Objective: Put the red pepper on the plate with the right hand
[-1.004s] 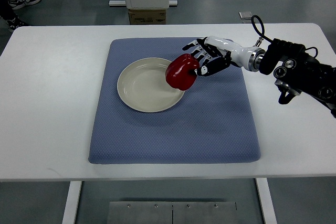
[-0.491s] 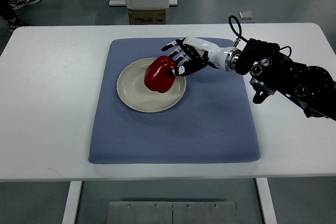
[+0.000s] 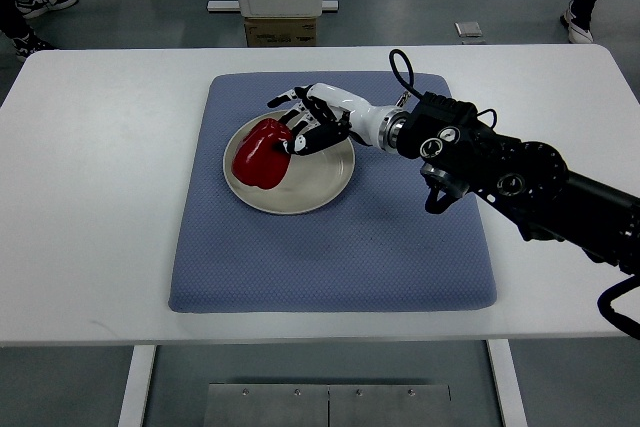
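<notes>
Counts: one red pepper (image 3: 259, 153), one plate (image 3: 322, 176), one blue mat (image 3: 330, 247), one robot arm showing, coming in from the right edge of the desk (image 3: 90, 197).
Right hand (image 3: 308, 123): fingers curled round the pepper's right side, so it's got hold of it, right over the plate.
Pepper spot: on the left half of the plate, looks like it's touching the dish, but can't swear it's fully resting.
Plate spot: cream, round, upper-left part of the mat, toward the desk's far edge.
Surface: white desk with rounded corners, the mat pretty much centred on it.
Room: grey floor, a white stand base with a cardboard box (image 3: 281, 31) past the far edge, people's shoes at the top corners.
</notes>
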### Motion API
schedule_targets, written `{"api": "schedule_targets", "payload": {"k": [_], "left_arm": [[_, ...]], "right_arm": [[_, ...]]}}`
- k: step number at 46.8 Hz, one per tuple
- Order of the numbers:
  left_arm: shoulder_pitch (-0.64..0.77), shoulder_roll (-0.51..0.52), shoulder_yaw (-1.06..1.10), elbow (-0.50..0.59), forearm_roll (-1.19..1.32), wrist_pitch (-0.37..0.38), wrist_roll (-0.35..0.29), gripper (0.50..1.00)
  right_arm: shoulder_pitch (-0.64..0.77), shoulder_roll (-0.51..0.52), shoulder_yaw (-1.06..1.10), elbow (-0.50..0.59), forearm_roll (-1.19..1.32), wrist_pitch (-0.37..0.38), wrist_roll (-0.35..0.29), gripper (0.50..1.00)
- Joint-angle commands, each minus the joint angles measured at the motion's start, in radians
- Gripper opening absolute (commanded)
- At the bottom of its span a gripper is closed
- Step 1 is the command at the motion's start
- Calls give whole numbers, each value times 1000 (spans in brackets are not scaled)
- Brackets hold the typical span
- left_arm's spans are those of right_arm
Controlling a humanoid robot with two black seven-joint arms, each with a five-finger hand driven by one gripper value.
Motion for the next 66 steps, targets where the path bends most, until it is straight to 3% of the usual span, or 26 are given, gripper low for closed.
{"api": "schedule_targets", "payload": {"k": [1,10,18,20,25,30,32,33,66], "left_arm": [[0,0,0,0,0,0,0,1000],[0,0,0,0,0,0,0,1000],[0,0,0,0,0,0,0,1000],[0,0,0,0,0,0,0,1000],[0,0,0,0,0,0,0,1000],[0,0,0,0,0,0,0,1000],[0,0,-2,0,0,0,0,1000],[0,0,0,0,0,0,0,1000],[0,0,0,0,0,0,0,1000]], "right_arm": [[-15,10,-2,-8,1,-10,3,500],[-33,13,-4,-22,1,-16,14,500],[-38,13,-4,-45,1,-67,35,508],[-38,13,-4,-50,1,-70,41,587],[-38,13,-7,-60,1,-70,55,715],[-38,10,-10,-62,1,-70,66,884],[-42,8,-10,-60,1,-70,66,974],[-42,8,-10,-60,1,-70,67,985],[-48,-68,-12,-62,1,-67,72,1000]]}}
